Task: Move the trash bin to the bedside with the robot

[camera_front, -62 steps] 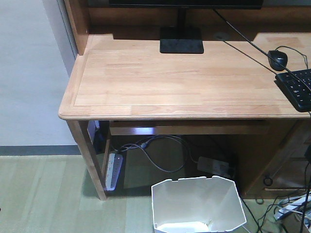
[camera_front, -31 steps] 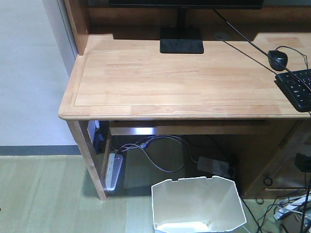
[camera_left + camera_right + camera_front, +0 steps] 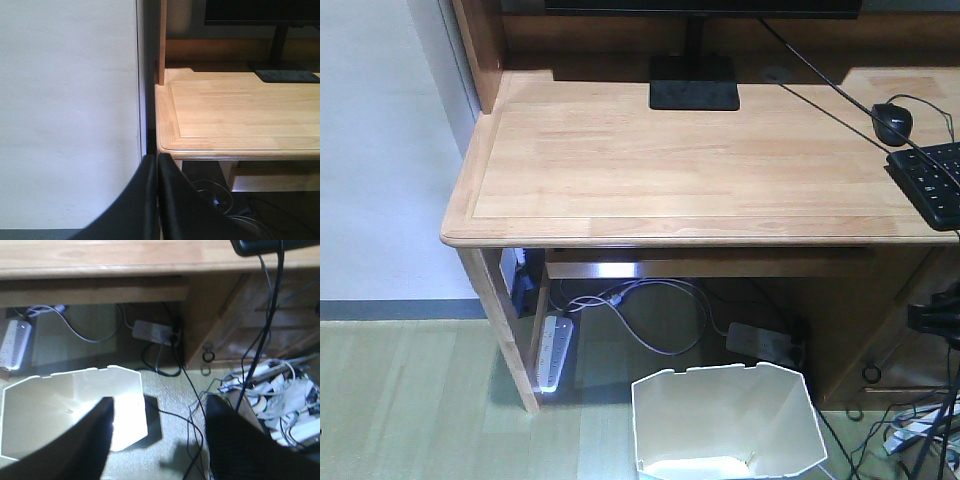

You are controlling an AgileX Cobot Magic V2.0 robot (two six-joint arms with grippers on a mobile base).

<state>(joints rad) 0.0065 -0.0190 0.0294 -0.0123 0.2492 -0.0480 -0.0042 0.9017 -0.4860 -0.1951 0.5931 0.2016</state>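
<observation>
The white faceted trash bin (image 3: 720, 420) stands on the floor in front of the wooden desk, open side up. In the right wrist view the trash bin (image 3: 65, 405) lies at lower left. My right gripper (image 3: 160, 400) is open to the right of it. The left finger (image 3: 95, 440) shows against the bin's inside and the right finger (image 3: 240, 440) against the floor cables. A black part of my right arm (image 3: 932, 318) shows at the right edge of the front view. My left gripper (image 3: 157, 159) is shut on nothing, near the desk's left corner. The bedside is out of view.
The light wooden desk (image 3: 680, 160) carries a monitor stand (image 3: 694, 88), mouse (image 3: 892, 122) and keyboard (image 3: 932, 182). A desk leg (image 3: 505, 330), power strips (image 3: 552, 352) (image 3: 152, 331) and loose cables (image 3: 200, 415) lie under it. A heap of cables and clutter (image 3: 280, 395) sits right of the bin. A white wall (image 3: 70, 110) stands left.
The black part of my right arm has come further into the front view at the right edge, moving left. The bin and desk have not moved.
</observation>
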